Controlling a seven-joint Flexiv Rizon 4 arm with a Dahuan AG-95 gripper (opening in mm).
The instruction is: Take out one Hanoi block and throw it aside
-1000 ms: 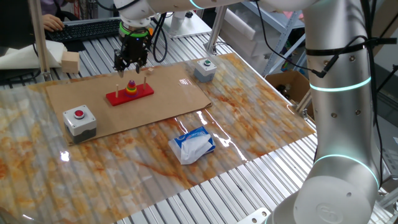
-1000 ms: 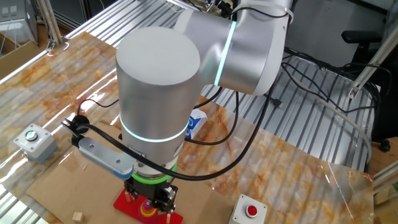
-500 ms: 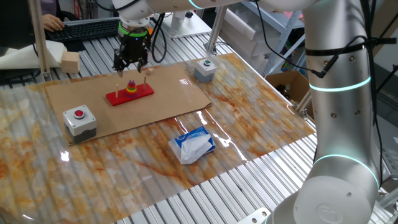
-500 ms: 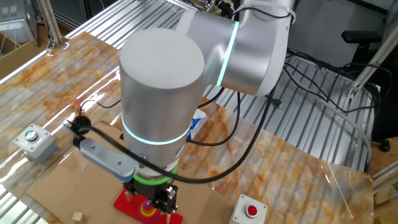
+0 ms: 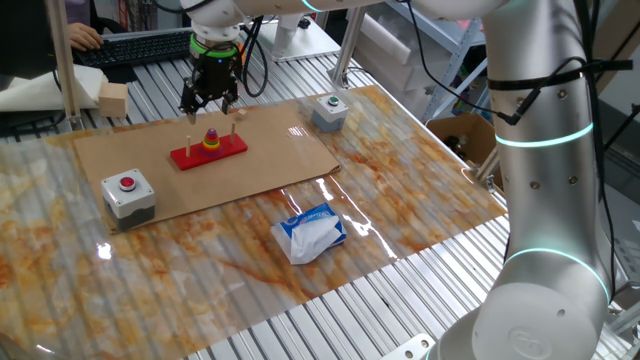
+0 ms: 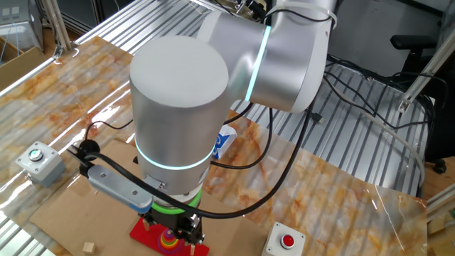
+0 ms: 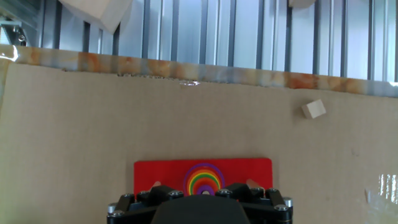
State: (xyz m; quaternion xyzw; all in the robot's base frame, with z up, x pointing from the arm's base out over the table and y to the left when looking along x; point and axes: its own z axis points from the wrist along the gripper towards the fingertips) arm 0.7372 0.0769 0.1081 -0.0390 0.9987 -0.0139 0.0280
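Note:
The ring stack sits on the middle peg of the flat red base, on the brown cardboard. The tiny purple Hanoi block shows at the stack's centre in the hand view, around the peg tip. My gripper hangs straight above the stack with a gap below its fingertips. The fingers stand wide apart on either side of the rings and hold nothing. In the other fixed view the arm hides most of the gripper, and the stack shows just below it.
A grey box with a red button stands at the cardboard's near left, and a green-button box at the far right. A blue and white packet lies nearer. A small wooden cube lies on the cardboard past the base.
My gripper has stayed at the same height above the ring stack. The rings and the base have not moved.

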